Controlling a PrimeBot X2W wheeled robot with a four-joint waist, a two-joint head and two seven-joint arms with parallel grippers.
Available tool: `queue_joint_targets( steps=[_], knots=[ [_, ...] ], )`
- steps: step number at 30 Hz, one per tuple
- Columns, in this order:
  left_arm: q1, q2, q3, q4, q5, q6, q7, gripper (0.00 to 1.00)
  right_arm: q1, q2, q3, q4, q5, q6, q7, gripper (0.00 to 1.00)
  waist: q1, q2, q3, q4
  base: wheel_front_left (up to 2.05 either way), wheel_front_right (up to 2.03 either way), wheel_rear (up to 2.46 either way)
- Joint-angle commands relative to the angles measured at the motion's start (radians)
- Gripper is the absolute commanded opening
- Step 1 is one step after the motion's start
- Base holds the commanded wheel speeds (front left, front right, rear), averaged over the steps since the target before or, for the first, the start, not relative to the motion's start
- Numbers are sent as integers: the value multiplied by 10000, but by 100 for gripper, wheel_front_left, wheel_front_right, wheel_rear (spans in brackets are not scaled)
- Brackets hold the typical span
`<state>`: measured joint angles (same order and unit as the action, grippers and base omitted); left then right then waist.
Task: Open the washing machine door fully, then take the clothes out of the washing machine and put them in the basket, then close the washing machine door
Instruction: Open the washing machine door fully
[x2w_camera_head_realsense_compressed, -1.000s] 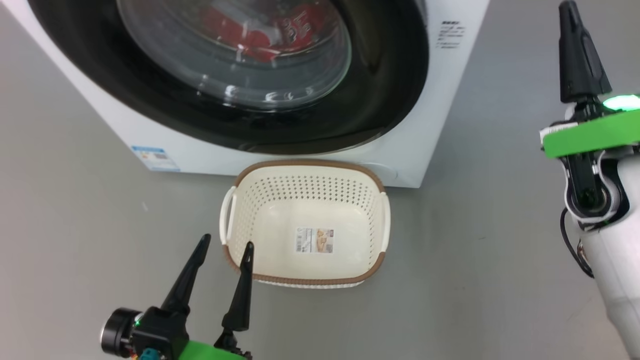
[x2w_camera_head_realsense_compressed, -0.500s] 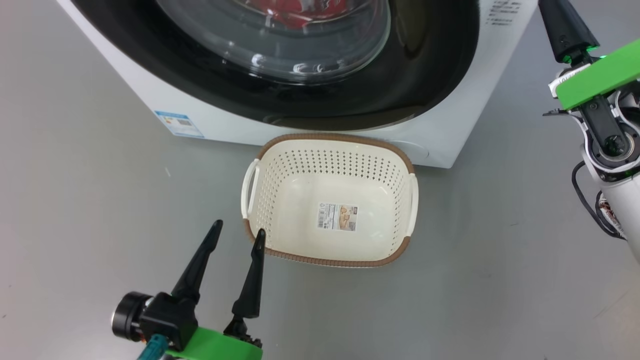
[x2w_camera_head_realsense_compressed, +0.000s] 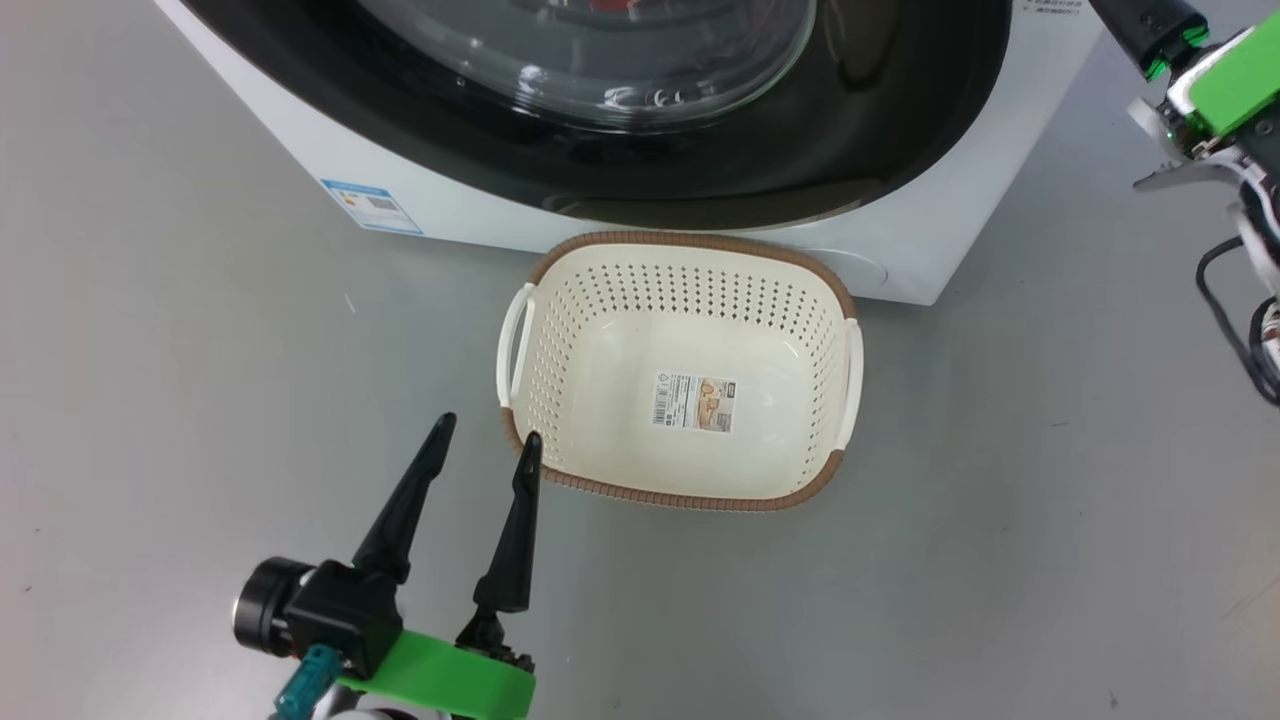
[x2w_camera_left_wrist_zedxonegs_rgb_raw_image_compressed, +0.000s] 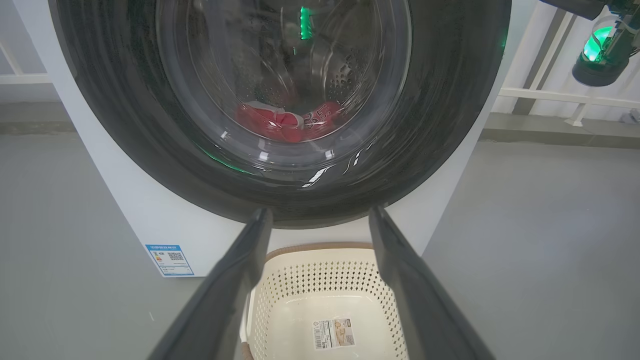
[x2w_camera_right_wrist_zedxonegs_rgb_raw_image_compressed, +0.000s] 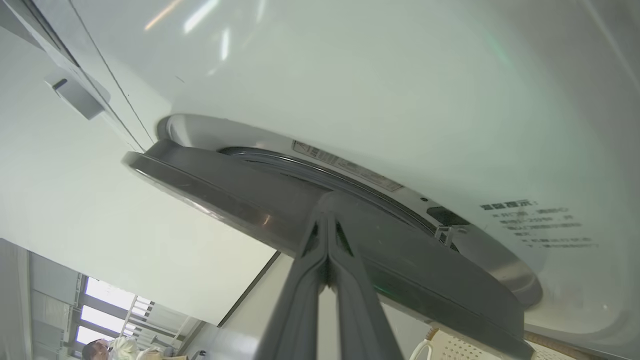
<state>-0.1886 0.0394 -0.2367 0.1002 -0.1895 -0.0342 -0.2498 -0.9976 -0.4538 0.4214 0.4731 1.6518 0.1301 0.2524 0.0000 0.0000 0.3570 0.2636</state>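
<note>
- The step in hand is looking like the door opening. In the right wrist frame the washing machine door (x2w_camera_right_wrist_zedxonegs_rgb_raw_image_compressed: 225, 192) is standing slightly off the white front of the washing machine (x2w_camera_head_realsense_compressed: 470, 205), with a thin gap showing, so it is reading as barely ajar and far from fully open.
- The right end effector (x2w_camera_right_wrist_zedxonegs_rgb_raw_image_compressed: 327, 202) is sitting with its two fingers pressed together and nothing between them. Its tips are lying against the door's grey rim at the middle of that frame.
- The left end effector (x2w_camera_head_realsense_compressed: 487, 432) is hovering at the lower left of the head frame, fingers spread wide and holding nothing, just beside the near left corner of the basket (x2w_camera_head_realsense_compressed: 690, 240).
- The clothes (x2w_camera_left_wrist_zedxonegs_rgb_raw_image_compressed: 280, 122) are lying as a red bundle low in the drum, showing through the glass at the middle of the left wrist frame.
- The basket is standing empty on the floor (x2w_camera_head_realsense_compressed: 200, 400), right below the door at the foot of the machine.
- To do this well, the closed fingers are best working as a hook behind the rim, pulling along the door's swing rather than straight out, so they are not slipping off the glossy ring.
- The left arm is best staying low and outside the door's sweep.
</note>
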Motion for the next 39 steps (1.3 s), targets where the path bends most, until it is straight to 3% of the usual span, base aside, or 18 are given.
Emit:
queue_joint_targets(
  steps=[1,14,39],
  knots=[
    [-194,108,249,-199,-80,75,-120,100,-187,-7,-97,-119,191,6,237,0,0,0,68,47,0,0,0],
    [-455,108,-41,-199,-259,107,-120,100,-1112,148,-615,1227,958,6,2388,0,0,0,437,370,0,0,0],
    [-557,108,-434,-171,-390,190,-120,100,-1058,644,-764,1591,559,6,3733,0,0,0,429,473,0,0,0]
  ],
)
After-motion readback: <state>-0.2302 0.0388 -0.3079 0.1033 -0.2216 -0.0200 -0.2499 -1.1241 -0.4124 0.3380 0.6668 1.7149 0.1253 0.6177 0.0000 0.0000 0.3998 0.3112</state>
